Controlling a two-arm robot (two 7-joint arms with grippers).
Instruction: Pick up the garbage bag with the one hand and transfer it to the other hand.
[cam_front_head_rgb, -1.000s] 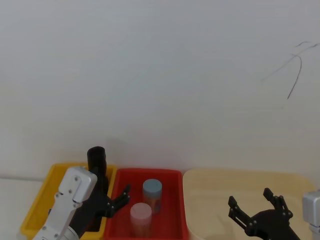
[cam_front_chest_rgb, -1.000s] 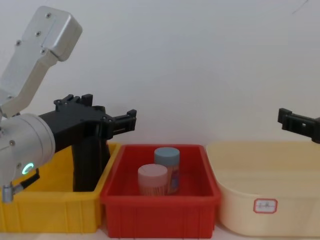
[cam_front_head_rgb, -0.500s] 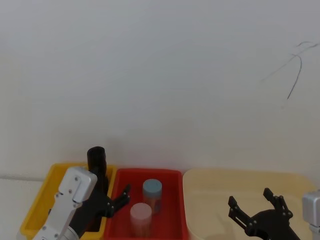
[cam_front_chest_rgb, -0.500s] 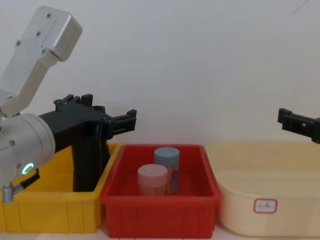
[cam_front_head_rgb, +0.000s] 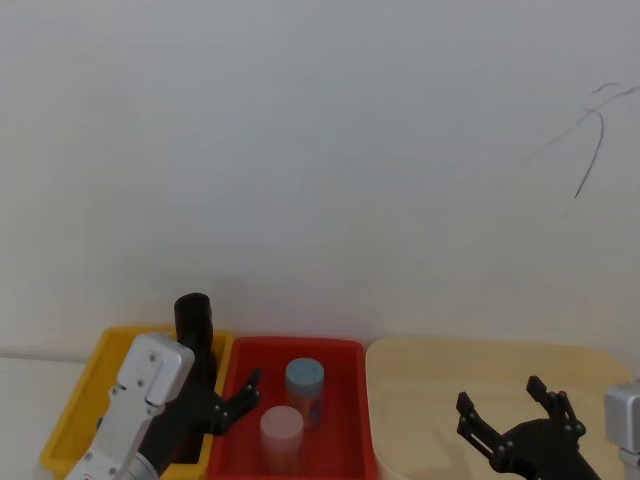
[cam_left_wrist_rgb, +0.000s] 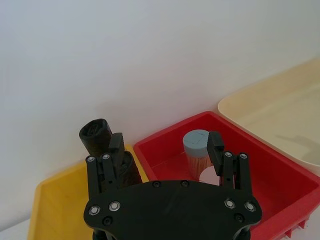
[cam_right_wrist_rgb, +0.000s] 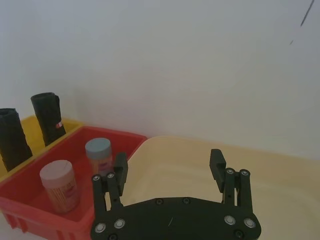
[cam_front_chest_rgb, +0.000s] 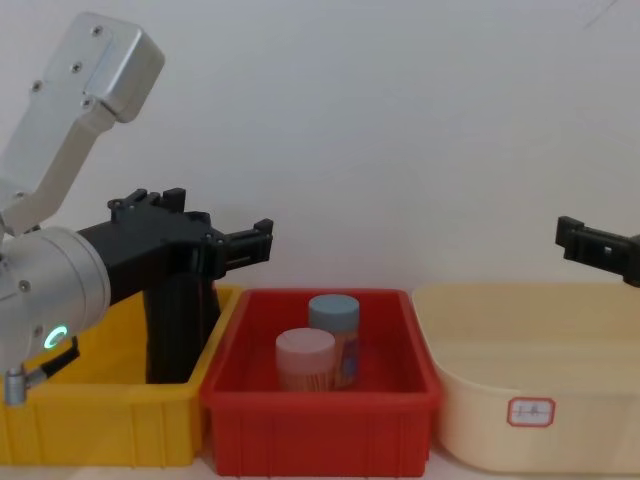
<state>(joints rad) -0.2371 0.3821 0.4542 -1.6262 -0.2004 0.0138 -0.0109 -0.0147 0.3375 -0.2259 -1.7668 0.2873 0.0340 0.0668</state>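
Just beside open left tool (cam_left_wrist_rgb: 165, 142), garbage bag (cam_right_wrist_rgb: 11, 142) upright, open right tool (cam_right_wrist_rgb: 168, 160) well apart

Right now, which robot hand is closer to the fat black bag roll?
Left. The left gripper hovers beside the garbage bag, at the yellow bin's edge; the right gripper is over the cream tub, beyond the red bin.

All views share the red bin (cam_front_head_rgb: 330, 344): head looks down on it, chest faces its side closely.
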